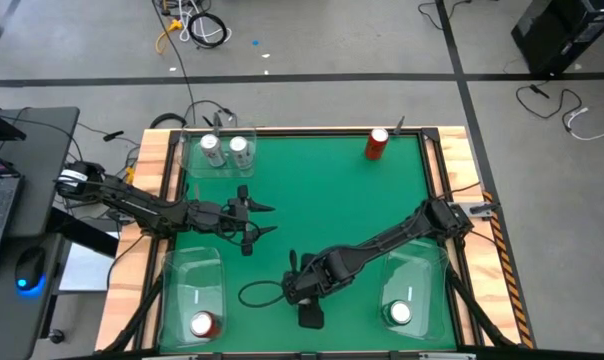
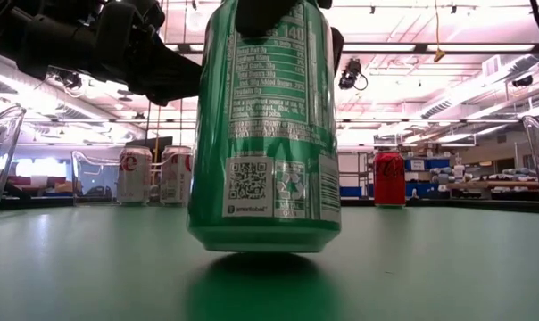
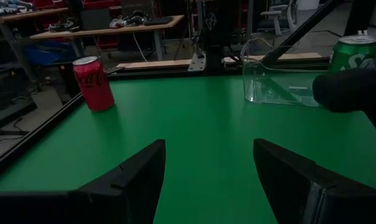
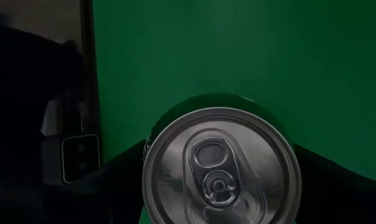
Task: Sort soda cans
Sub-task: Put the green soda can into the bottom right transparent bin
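A green soda can (image 2: 265, 134) stands right in front of the low camera, near the middle of the table's near edge. My right gripper (image 1: 307, 302) comes down on it from above and is shut on it; its silver top (image 4: 220, 171) fills the right wrist view. The gripper hides this can in the high view. My left gripper (image 1: 257, 220) hangs open and holds nothing at the table's left middle, above the table, pointing right. A red soda can (image 1: 376, 143) stands on the table at the far right. My right gripper has the green can's upper wall (image 4: 155, 127), just under the top rim, between its two fingers (image 4: 116, 180), one on each side. The fingers slant down from above. The can is upright with its base (image 2: 265, 242) at the table.
Clear bins stand at three corners: the far left one (image 1: 187, 165) with two silver cans (image 1: 226, 150), the near left one (image 1: 194, 270) with a red can (image 1: 202, 323), the near right one (image 1: 422, 270) with a green can (image 1: 400, 313). A black cable loop (image 1: 257, 294) lies left of my right gripper.
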You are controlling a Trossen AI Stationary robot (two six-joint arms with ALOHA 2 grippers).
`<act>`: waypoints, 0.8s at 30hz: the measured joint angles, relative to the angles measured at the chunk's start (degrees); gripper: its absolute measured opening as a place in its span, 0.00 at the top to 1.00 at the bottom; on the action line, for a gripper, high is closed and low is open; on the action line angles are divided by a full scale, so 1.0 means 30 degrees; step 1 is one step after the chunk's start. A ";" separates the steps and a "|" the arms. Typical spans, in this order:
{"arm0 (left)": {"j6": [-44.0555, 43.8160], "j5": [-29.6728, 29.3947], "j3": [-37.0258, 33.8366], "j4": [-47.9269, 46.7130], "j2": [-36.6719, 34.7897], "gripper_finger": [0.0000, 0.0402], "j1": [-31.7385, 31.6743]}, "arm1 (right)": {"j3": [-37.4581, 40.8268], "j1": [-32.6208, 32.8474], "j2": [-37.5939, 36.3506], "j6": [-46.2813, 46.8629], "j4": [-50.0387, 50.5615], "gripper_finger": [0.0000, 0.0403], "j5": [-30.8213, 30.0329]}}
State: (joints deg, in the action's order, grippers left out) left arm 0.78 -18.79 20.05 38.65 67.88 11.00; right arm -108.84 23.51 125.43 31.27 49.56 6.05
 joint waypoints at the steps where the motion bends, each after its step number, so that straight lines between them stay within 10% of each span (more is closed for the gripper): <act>1: 0.0000 0.0000 0.0000 0.0000 0.0000 0.38 0.0000 | 0.0000 -0.0038 0.0000 0.0014 0.0006 0.26 0.0169; 24: 0.0000 -0.0016 -0.0007 -0.0281 0.0000 0.38 -0.0007 | -0.8417 0.0748 -0.1237 0.6313 1.3482 0.26 -0.3980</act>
State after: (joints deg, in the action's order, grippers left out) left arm 0.78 -18.83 20.03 37.81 67.88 10.98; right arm -134.09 25.75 121.72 50.21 90.01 -5.89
